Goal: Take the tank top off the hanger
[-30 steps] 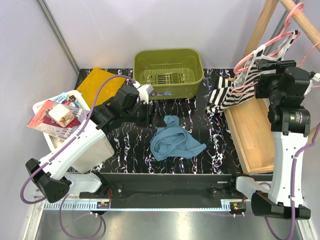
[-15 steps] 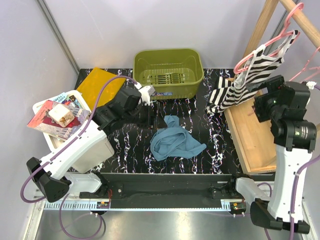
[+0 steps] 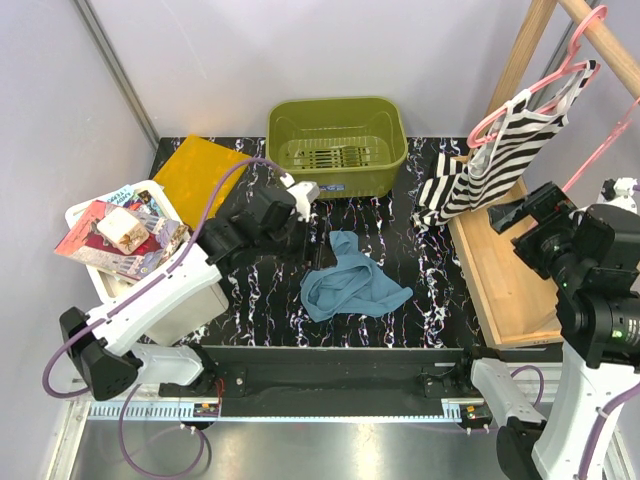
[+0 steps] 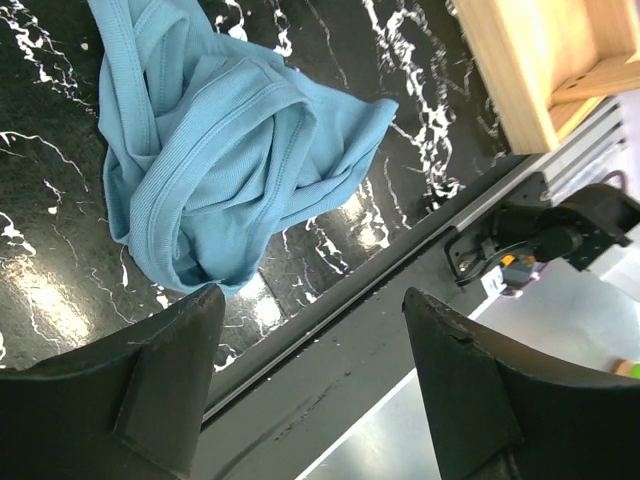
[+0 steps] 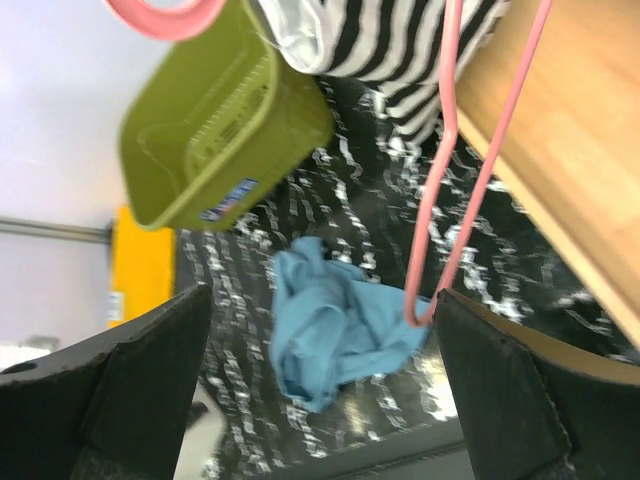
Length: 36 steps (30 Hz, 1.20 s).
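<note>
A black-and-white striped tank top (image 3: 497, 160) hangs on a pink hanger (image 3: 548, 80) from the wooden rack (image 3: 610, 40) at the far right. It also shows at the top of the right wrist view (image 5: 400, 45). My right gripper (image 3: 518, 213) is open and empty, below and to the near right of the striped top, apart from it. An empty pink hanger (image 5: 455, 200) hangs in front of it. A blue tank top (image 3: 345, 280) lies crumpled on the table. My left gripper (image 3: 318, 248) is open and empty just left of it, above the table (image 4: 315, 400).
A green basket (image 3: 336, 142) stands at the back centre. A wooden board (image 3: 505, 265) lies along the right side under the rack. A yellow sheet (image 3: 195, 170) and a white bin with books (image 3: 120, 235) are at the left.
My right gripper has pulled back from the striped top, toward the near right, open and empty. My left arm has shifted slightly toward the blue tank top.
</note>
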Each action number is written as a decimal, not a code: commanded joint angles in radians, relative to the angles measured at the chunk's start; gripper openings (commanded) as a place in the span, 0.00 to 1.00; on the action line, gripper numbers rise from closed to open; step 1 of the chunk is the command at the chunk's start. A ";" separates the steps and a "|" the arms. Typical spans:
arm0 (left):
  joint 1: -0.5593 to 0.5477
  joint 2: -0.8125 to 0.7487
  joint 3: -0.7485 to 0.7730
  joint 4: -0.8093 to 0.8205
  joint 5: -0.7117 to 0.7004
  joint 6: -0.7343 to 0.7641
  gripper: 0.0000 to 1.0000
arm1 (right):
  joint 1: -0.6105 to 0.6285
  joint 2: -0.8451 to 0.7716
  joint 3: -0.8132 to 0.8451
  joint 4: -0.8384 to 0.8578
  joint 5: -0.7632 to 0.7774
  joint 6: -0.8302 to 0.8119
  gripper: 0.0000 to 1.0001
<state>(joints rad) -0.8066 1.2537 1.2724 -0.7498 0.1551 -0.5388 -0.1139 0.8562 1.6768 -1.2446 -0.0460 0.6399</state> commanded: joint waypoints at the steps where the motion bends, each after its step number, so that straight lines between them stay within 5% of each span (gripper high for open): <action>1: -0.034 0.055 0.050 0.038 -0.057 0.048 0.78 | -0.004 -0.008 0.060 -0.096 0.121 -0.163 1.00; 7: -0.085 0.176 0.116 0.035 -0.085 0.111 0.80 | 0.000 -0.009 0.142 -0.087 0.192 -0.253 1.00; 21: -0.138 0.513 0.238 0.021 -0.144 0.266 0.80 | 0.000 -0.045 0.193 -0.081 -0.008 -0.236 1.00; 36: -0.138 0.788 0.167 0.179 -0.062 0.310 0.76 | 0.000 -0.049 0.141 -0.070 -0.048 -0.221 1.00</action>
<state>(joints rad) -0.9421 2.0193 1.4673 -0.6704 0.0483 -0.2501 -0.1139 0.7944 1.8187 -1.3331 -0.0643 0.4198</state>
